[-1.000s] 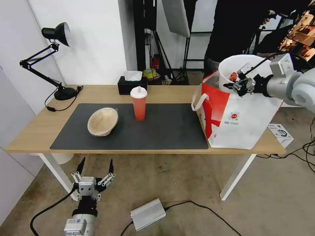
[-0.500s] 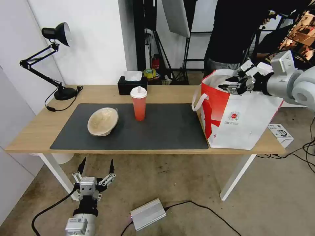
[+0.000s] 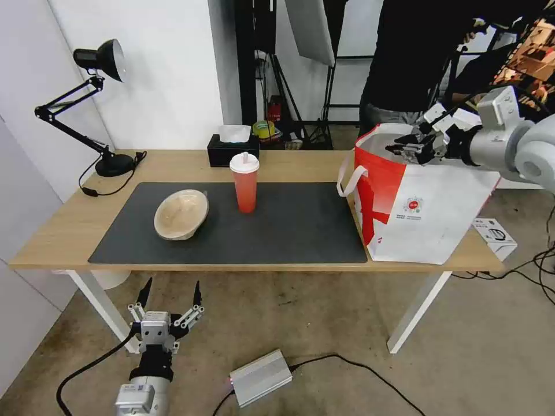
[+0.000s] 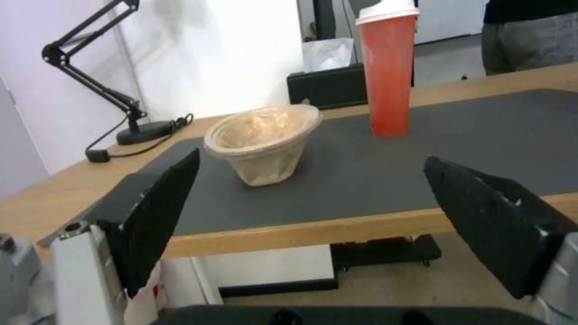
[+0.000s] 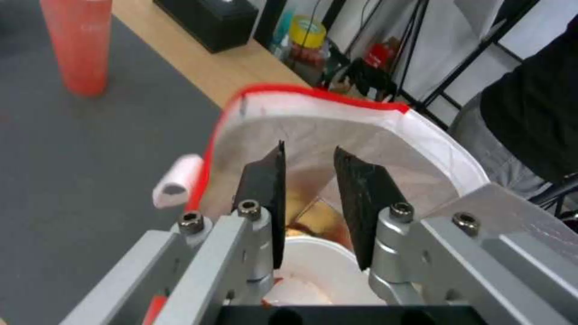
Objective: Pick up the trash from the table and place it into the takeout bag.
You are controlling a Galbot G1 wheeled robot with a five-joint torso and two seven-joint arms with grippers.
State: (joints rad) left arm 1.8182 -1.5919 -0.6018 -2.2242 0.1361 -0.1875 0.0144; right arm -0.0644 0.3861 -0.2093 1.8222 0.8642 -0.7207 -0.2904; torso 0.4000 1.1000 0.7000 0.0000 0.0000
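The takeout bag (image 3: 428, 214) stands at the right end of the table (image 3: 289, 164). My right gripper (image 3: 411, 144) hovers open over its mouth, holding nothing. In the right wrist view the white bowl (image 5: 319, 271) lies inside the bag (image 5: 313, 97), below the gripper (image 5: 308, 149). A tan pulp bowl (image 3: 181, 214) stands on the dark mat (image 3: 289, 225), and the red cup (image 3: 245, 184) with its white lid stands upright to its right. My left gripper (image 3: 170, 289) hangs open in front of the table, facing the tan bowl (image 4: 265, 142) and cup (image 4: 388, 67).
A black desk lamp (image 3: 98, 58) stands at the table's far left and a black tissue box (image 3: 233, 149) behind the cup. A person (image 3: 416, 58) stands behind the bag. A small white box (image 3: 494, 234) and a silver box (image 3: 260, 378) with cables lie on the floor.
My right gripper let go of the white bowl, which dropped into the bag and out of the head view. The gripper then rose slightly. The left arm stayed still.
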